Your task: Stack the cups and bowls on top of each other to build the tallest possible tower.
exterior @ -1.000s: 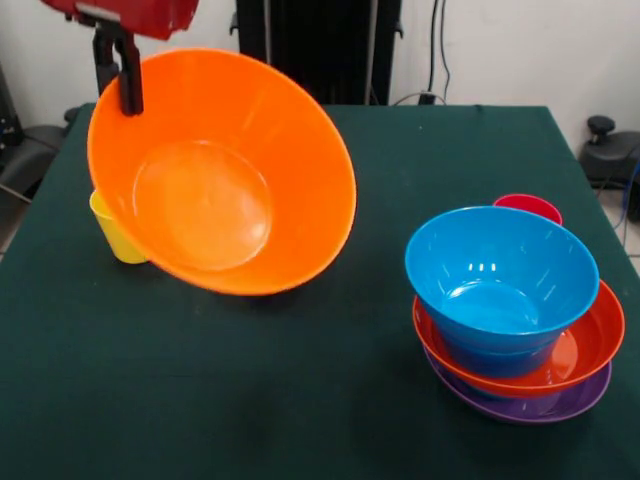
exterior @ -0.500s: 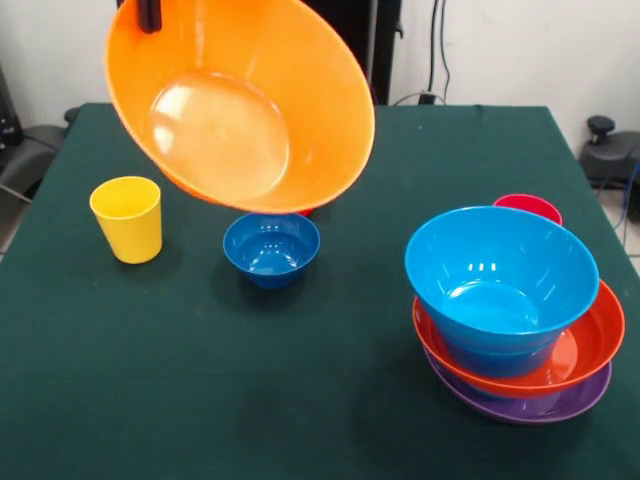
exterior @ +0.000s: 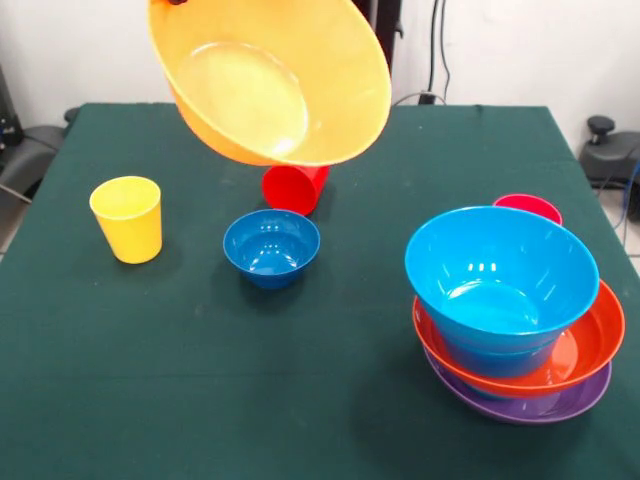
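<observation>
On the dark green tabletop [exterior: 150,400], nearest the camera at about 4 o'clock, stands the tower [exterior: 515,325]: a shallow purple bowl [exterior: 540,405] at the bottom, a red-orange bowl [exterior: 585,350] nested in it, and a large blue bowl [exterior: 500,275] on top, open side up. How many blue bowls sit inside one another there cannot be told. Just behind the tower, touching or nearly touching its far rim, a pinkish-red cup [exterior: 528,206] shows only its top.

Near the centre, slightly toward 10 o'clock, a small blue bowl [exterior: 271,246] sits upright and alone. At 9 o'clock a yellow cup [exterior: 127,218] stands upright, well apart from it. Just beyond the small blue bowl, at about 12 o'clock from it, a red cup [exterior: 293,188] lies tilted or on its side, partly hidden.

Above these, at 11 to 12 o'clock, the huge orange bowl [exterior: 270,80] hangs in the air, clear of the tabletop, tipped so its inside faces the camera. Its upper rim runs off the top edge. Only a dark scrap shows at that rim, but the fingers are closed on it.
</observation>
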### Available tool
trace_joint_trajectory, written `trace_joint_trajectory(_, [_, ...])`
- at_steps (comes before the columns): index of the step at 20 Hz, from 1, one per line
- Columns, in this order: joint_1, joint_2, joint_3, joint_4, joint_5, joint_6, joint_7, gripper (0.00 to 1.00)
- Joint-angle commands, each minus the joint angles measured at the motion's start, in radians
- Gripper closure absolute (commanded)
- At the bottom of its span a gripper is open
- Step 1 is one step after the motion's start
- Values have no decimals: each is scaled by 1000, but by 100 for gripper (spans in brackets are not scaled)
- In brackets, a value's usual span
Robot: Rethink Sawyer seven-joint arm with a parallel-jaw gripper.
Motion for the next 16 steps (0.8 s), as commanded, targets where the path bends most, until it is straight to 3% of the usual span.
trace_joint_trajectory(1, [34, 12, 79, 129, -20, -65, 39, 100])
trace_joint_trajectory(16, [98, 51, 52, 120, -9, -120, 140, 100])
